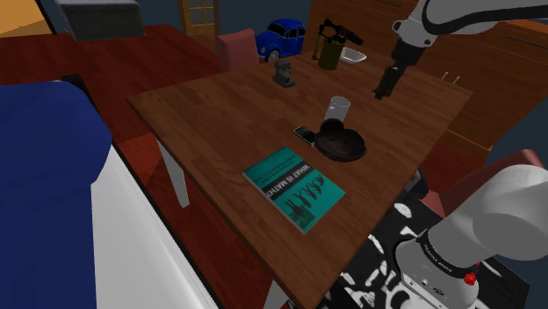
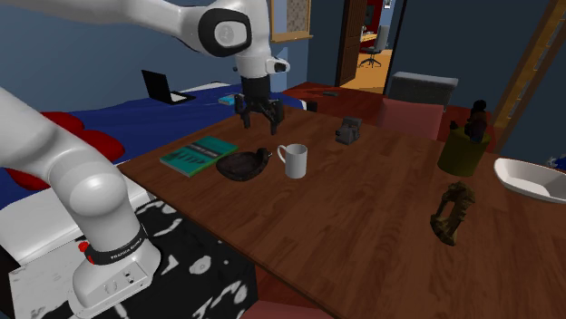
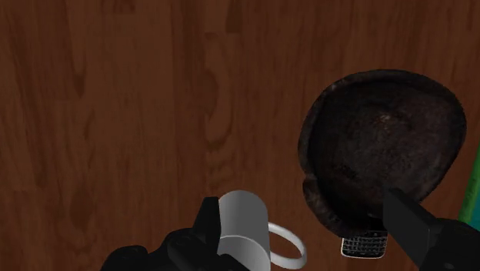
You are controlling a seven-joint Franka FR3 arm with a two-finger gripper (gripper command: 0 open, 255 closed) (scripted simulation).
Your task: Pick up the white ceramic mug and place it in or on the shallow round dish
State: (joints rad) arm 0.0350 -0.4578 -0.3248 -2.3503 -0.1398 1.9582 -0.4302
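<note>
Nearest the shoulder camera stands the robot's stand [image 1: 413, 272], patterned black and white, with the arm's pale base upon it. Beyond it, on the brown wooden worktop [image 1: 219, 114], lies a teal book [image 1: 294, 187] flat near the edge. Next comes the shallow round dish [image 1: 342, 142], dark and empty, with a small black phone [image 1: 305, 134] touching its rim. The mug [image 1: 337, 109] stands upright on the worktop just beside the dish, on its far side in the shoulder view; the second exterior view shows it white [image 2: 294, 160], its handle turned toward the dish [image 2: 242, 165]. The jaws hang in the air above this group, spread wide and pinching nothing. In the wrist view the mug [image 3: 245, 223] appears far beneath, close by one finger [image 3: 208, 227], and the dish [image 3: 382, 146] beneath the other finger [image 3: 415, 227]; neither is touched. Farther off, near the worktop's far edge, stand a small grey object [image 1: 283, 75], an olive-green vessel [image 1: 330, 54] and a white bowl [image 1: 354, 57], with a blue toy car [image 1: 281, 39] behind them. Judged from this arrangement, no part of the task is complete: the mug is ungrasped and the dish holds nothing. What remains is the descent over the mug, the closing of the jaws on it, the lift, the short transfer and the release in the dish.
</note>
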